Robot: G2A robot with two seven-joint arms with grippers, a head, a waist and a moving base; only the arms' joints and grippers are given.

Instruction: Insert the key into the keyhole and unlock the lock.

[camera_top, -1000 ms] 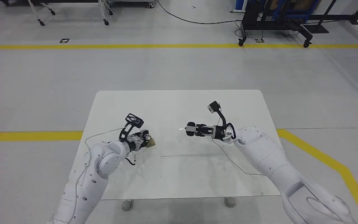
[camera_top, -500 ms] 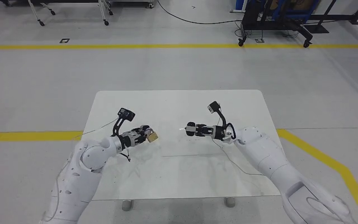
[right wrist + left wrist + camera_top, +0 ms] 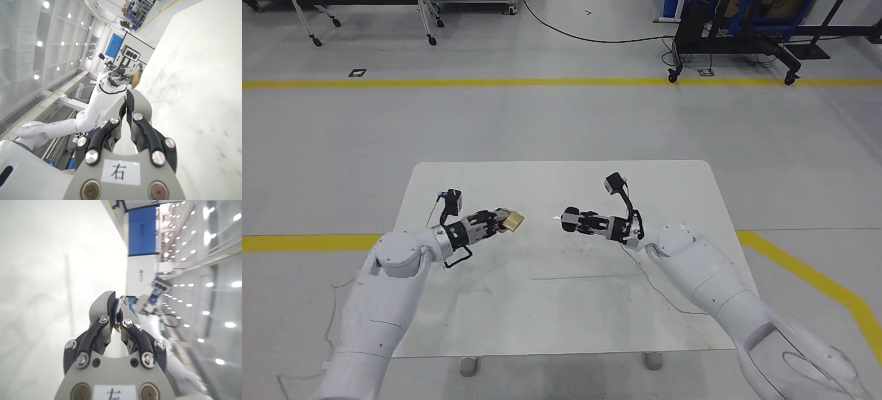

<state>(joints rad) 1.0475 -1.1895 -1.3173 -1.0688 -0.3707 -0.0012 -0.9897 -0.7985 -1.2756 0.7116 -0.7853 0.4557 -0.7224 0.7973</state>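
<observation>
white table [image 3: 572, 310], brass lock [image 3: 510, 219] above; grey floor [image 3: 542, 120]

Overhead and wrist views, shared lock [image 3: 511, 219]

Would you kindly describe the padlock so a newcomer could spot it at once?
Over the left half of the white table, find the left gripper. The padlock is pinched in it: a brass block with a silver shackle, the only golden thing.

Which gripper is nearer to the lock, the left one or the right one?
Left. The left gripper is shut on the lock, at its shackle, so it touches it. The right gripper, shut on the key, faces the lock across a gap above the table.
</observation>
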